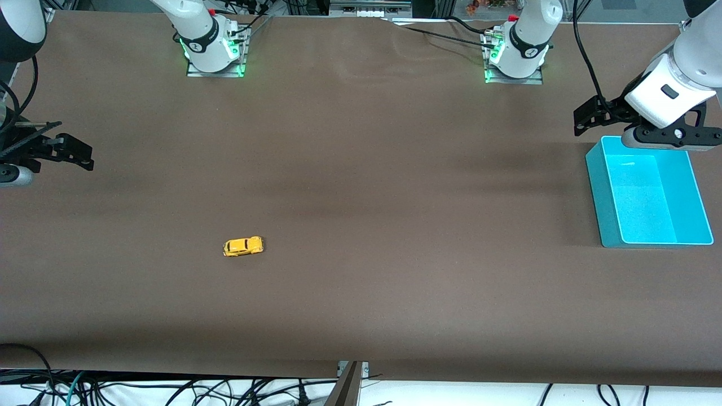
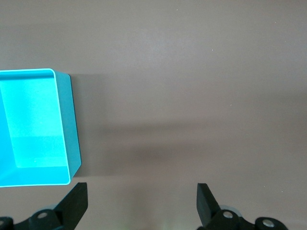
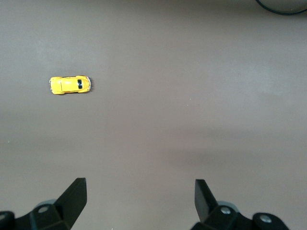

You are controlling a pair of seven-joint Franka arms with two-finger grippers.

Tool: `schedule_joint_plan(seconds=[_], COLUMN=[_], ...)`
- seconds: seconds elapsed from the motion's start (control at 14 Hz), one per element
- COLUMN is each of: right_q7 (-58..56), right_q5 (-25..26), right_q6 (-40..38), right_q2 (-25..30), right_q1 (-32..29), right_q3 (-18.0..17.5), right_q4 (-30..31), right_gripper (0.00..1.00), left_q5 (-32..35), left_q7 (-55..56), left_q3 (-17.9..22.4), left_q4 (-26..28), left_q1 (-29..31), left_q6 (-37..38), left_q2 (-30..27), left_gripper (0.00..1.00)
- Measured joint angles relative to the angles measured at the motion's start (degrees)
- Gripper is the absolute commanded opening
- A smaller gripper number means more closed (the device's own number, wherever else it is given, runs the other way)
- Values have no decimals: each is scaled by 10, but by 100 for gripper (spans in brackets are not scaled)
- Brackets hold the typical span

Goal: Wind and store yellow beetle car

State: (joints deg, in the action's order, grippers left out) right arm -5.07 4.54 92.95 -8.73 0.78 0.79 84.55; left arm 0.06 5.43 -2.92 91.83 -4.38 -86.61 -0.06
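Note:
The yellow beetle car (image 1: 243, 246) is a tiny rounded toy with dark windows. It stands on its wheels on the brown table, toward the right arm's end, and also shows in the right wrist view (image 3: 70, 85). My right gripper (image 3: 140, 190) hangs open and empty over bare table at that end, well apart from the car. It sits at the picture's edge in the front view (image 1: 11, 173). My left gripper (image 2: 141, 194) hangs open and empty by the turquoise bin's rim (image 1: 671, 138).
The turquoise bin (image 1: 601, 192) stands at the left arm's end of the table with nothing in it, and its wall shows in the left wrist view (image 2: 72, 124). Both arm bases (image 1: 214, 51) (image 1: 516, 56) stand along the table's edge farthest from the front camera.

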Motion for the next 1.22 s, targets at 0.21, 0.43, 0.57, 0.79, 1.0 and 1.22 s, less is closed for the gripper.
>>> schedule_joint_plan(seconds=[0.21, 0.43, 0.57, 0.79, 1.0, 1.22], right_q7=[0, -1, -1, -1, -1, -14], right_q5=[0, 0, -1, -2, -2, -1], right_q6=[0, 0, 0, 1, 0, 1], right_q2=[0, 0, -2, -16, -25, -41], right_q1=[0, 0, 2, 6, 28, 42], right_q3=[0, 0, -3, -8, -9, -10], right_q4=[0, 0, 1, 2, 4, 9], right_gripper=[99, 99, 99, 99, 99, 99], left_q5=[0, 0, 0, 0, 0, 0], left_q7=[0, 0, 0, 0, 0, 0], left_q3=[0, 0, 0, 0, 0, 0], left_q4=[0, 0, 0, 0, 0, 0], left_q1=[0, 0, 0, 0, 0, 0], left_q6=[0, 0, 0, 0, 0, 0], left_q2=[0, 0, 0, 0, 0, 0], left_gripper=[100, 100, 100, 100, 100, 100])
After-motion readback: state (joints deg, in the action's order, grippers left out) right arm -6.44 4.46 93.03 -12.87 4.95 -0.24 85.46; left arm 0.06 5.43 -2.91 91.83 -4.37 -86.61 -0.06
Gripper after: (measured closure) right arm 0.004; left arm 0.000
